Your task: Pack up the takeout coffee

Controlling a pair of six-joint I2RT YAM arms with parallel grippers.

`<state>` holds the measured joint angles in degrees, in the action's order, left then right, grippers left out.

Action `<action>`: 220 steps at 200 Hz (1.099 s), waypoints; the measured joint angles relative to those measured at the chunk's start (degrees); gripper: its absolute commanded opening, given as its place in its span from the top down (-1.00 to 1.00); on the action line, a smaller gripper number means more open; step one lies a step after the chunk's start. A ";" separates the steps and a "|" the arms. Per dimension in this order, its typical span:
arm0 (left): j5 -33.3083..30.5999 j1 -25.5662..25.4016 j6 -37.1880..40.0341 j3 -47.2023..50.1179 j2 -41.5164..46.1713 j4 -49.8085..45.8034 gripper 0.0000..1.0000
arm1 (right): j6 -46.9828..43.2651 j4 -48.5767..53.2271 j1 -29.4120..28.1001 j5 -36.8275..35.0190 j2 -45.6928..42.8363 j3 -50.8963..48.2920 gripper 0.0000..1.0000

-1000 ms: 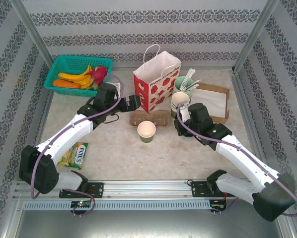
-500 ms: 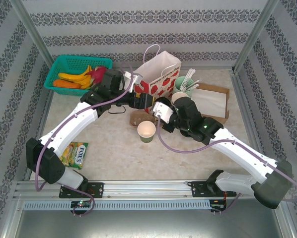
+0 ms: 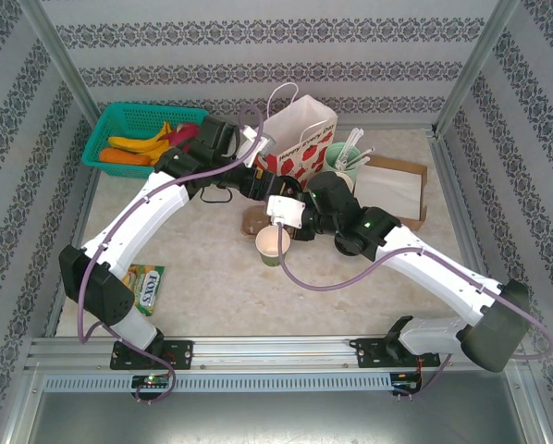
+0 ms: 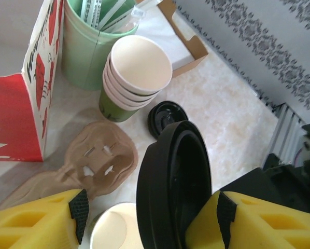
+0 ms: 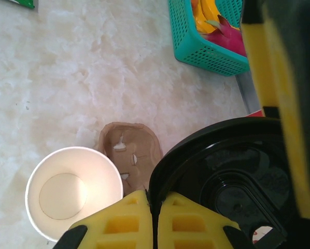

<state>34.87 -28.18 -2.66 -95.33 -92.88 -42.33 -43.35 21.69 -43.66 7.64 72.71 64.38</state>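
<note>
Right jaws pinch the black lid (image 5: 222, 176), left jaws straddling it.

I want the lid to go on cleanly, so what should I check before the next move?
1. Right gripper pinching black lid by its rim: ok.
2. Left gripper clamped on the lid: not ok, jaws open around it.
3. Cup upright, mouth clear: ok.
4. Lid level over the cup: not ok, it stands on edge, off to one side.
5. Cup seated in pulp carrier: not ok, it stands beside it.
</note>
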 measured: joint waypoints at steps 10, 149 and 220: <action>-0.63 0.00 1.05 -1.01 -0.76 -1.20 -0.26 | -0.46 0.37 -0.13 0.26 0.20 0.42 0.93; -1.90 -0.39 1.29 -3.96 -3.15 -3.21 1.00 | -1.70 6.16 -0.68 1.88 2.34 4.37 0.59; -10.19 -0.59 -5.53 2.62 1.86 7.85 1.00 | 27.76 -8.81 4.17 -2.62 -6.51 2.40 -0.69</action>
<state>24.69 -28.77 -8.19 -92.71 -91.02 -34.48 -15.59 12.88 -39.48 5.02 66.19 66.78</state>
